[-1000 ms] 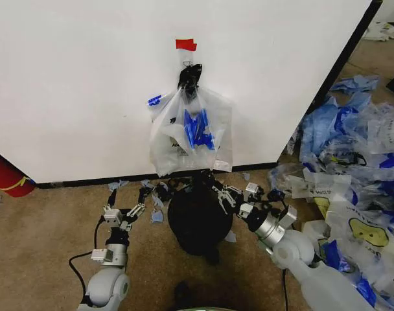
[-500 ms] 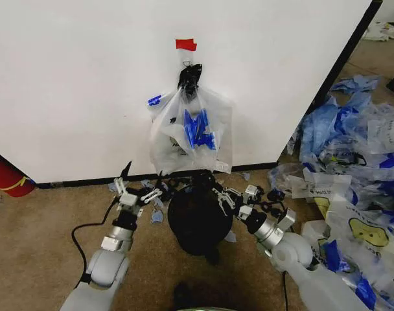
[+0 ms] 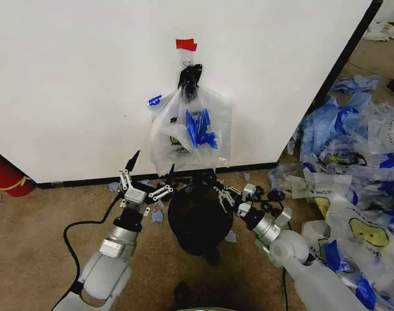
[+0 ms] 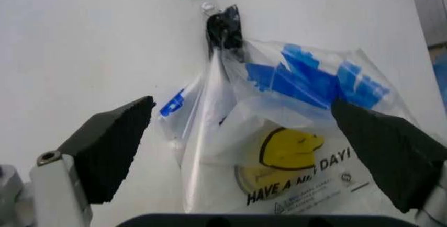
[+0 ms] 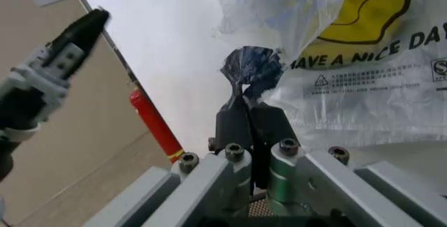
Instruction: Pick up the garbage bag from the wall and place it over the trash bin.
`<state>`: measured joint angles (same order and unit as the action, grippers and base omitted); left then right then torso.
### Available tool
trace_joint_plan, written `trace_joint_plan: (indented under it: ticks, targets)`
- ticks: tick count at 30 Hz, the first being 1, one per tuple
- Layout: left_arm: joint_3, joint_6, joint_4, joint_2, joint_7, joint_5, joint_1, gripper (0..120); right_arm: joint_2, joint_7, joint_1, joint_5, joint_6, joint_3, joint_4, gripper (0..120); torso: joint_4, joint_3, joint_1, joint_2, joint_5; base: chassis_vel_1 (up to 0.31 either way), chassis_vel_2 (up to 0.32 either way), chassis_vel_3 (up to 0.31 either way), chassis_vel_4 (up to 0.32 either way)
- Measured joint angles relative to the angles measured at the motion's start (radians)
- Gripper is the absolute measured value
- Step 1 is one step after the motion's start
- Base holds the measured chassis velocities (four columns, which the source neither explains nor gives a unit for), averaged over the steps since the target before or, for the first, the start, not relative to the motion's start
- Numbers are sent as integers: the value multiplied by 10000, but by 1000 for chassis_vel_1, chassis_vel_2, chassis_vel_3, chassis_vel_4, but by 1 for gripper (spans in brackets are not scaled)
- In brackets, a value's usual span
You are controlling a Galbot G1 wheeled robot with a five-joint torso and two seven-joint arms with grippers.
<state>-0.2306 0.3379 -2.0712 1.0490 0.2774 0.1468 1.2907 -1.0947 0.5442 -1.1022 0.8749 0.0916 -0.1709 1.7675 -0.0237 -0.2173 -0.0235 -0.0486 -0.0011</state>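
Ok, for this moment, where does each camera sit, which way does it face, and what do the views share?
Head view: high on the robot, looking forward and down at the bag on the wall above the bin; left pincer and right pincer flank the bin.
Left wrist view: on the left arm, facing the bag between its open fingers.
Right wrist view: on the right arm, looking up at the bag past its shut pincer.
Shared: all three show the bag.
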Motion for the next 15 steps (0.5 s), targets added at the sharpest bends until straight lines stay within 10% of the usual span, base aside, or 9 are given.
trace_joint_plan:
  ticks: [15]
  targets:
    - [2032,-1601,-307,-1454,1536,205,-1006,100,-277,-167,85,-306,-125,123,-44,0,4,0,0,0,4,0,0,0,0]
